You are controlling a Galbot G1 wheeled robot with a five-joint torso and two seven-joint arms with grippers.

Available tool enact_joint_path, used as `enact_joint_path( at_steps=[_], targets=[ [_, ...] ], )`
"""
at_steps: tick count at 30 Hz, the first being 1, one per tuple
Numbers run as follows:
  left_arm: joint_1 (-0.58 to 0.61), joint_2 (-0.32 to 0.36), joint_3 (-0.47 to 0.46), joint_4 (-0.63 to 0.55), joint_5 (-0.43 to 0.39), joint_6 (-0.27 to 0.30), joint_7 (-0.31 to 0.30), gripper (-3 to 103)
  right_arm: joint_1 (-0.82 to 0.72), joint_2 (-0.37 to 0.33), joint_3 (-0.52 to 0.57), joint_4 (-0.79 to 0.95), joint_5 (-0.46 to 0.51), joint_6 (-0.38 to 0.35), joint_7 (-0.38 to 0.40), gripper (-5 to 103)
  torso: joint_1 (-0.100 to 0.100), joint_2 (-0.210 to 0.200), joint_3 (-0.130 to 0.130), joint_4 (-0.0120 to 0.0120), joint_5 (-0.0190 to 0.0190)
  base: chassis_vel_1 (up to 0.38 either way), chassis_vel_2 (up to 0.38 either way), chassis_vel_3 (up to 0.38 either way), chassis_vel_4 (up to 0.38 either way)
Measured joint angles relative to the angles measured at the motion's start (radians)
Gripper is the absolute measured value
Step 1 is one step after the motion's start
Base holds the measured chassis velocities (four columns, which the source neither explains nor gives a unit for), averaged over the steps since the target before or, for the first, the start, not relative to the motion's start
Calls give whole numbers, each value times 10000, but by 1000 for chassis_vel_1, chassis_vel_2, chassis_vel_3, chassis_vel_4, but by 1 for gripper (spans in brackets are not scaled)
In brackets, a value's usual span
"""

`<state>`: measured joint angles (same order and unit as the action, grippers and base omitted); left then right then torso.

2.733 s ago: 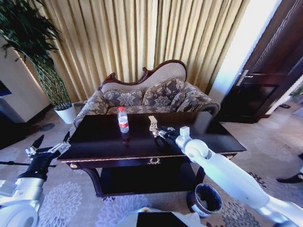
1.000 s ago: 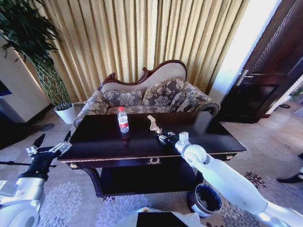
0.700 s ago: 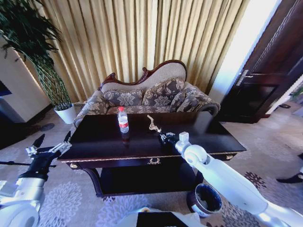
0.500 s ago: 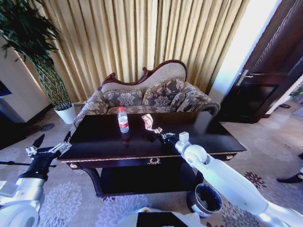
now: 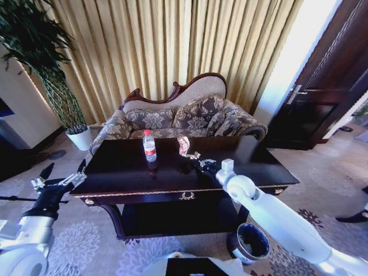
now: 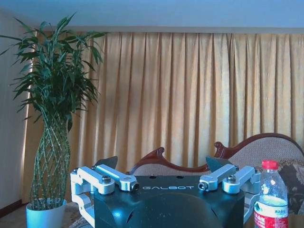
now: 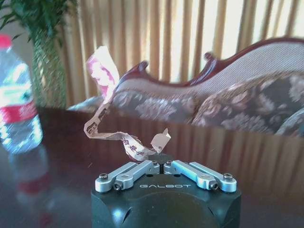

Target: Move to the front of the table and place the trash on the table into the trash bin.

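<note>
My right gripper [image 5: 199, 163] hovers just above the middle of the dark table [image 5: 115, 167], shut on one end of a crumpled whitish paper strip [image 5: 184, 146] that curls upward from it. In the right wrist view the fingertips [image 7: 156, 165] pinch the paper [image 7: 127, 141] and its pinkish tip stands high. The clear bottle [image 5: 149, 146] with red cap and label stands upright left of the paper, also seen as the bottle [image 7: 16, 104]. The dark trash bin [image 5: 250, 225] stands on the carpet by the table's front right leg. My left gripper [image 5: 60, 179] waits open, left of the table.
A patterned sofa [image 5: 184, 118] stands right behind the table. A tall plant in a white pot [image 5: 79, 138] is at the back left and a dark door [image 5: 322, 98] at the right. The left wrist view shows the bottle [image 6: 270, 199] beyond its open gripper [image 6: 161, 167].
The right gripper closed on the paper strip and raised it off the table top, drawing slightly to the right; the strip now curls upward. The bottle and left arm stayed put.
</note>
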<state>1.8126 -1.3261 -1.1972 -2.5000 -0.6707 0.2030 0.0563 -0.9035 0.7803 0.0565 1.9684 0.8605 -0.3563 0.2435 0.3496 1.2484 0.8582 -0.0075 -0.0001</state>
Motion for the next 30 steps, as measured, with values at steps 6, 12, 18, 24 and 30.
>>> enact_joint_path(
  at_steps=[6, 12, 18, 24, 30],
  targets=[
    [-115, -13, -24, 0, -114, -1, -35, 100, -924, -117, 1729, 530, -132, 457, 41, 0, 0, -1, 0, 0, -1, 0, 0, 0, 0],
    [-171, -19, -111, 189, -232, -51, -43, 100, -2048, -163, 2678, 1147, -528, 636, 374, 0, -1, 0, -1, -2, -1, 0, 0, 0, 0],
    [-219, -133, -264, 504, -279, -202, 127, 100, -3238, 15, 3518, 2004, -625, 634, 1258, 0, 0, 0, 0, 2, -1, 0, 0, 0, 0],
    [-278, -190, -736, 735, -517, -205, 395, 100, -4985, 253, 5213, 3037, -737, 607, 1316, 0, 0, 0, -1, 0, -1, 0, 0, 0, 0],
    [-215, -246, -918, 966, -506, -231, 797, 100, -6276, 674, 5885, 3792, -992, 599, 1309, 0, 0, 0, -1, -1, -2, 0, 0, 0, 0]
  ],
)
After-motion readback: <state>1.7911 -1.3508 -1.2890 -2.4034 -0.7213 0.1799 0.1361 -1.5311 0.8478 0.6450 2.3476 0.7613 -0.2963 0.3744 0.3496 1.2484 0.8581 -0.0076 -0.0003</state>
